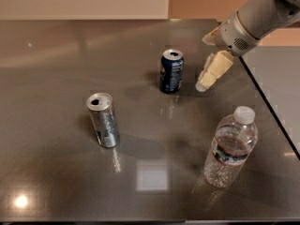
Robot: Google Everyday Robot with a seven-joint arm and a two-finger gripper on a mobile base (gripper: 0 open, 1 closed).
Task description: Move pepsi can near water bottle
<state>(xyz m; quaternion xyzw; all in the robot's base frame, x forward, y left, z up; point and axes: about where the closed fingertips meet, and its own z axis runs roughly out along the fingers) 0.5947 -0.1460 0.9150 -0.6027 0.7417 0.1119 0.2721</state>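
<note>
The pepsi can (171,71) stands upright, dark blue with a silver top, at the middle back of the grey table (56,78). The water bottle (230,147) stands upright at the front right, clear with a white cap and a white-red label. My gripper (203,62) hangs just to the right of the pepsi can, a short gap away and not touching it. It is open and empty, with one cream finger (212,71) pointing down-left towards the table. The bottle is well in front of the gripper.
A silver-grey can (103,120) stands upright at the front left. The table's right edge (269,109) runs diagonally just right of the bottle and the gripper. A pale wall lies behind the table.
</note>
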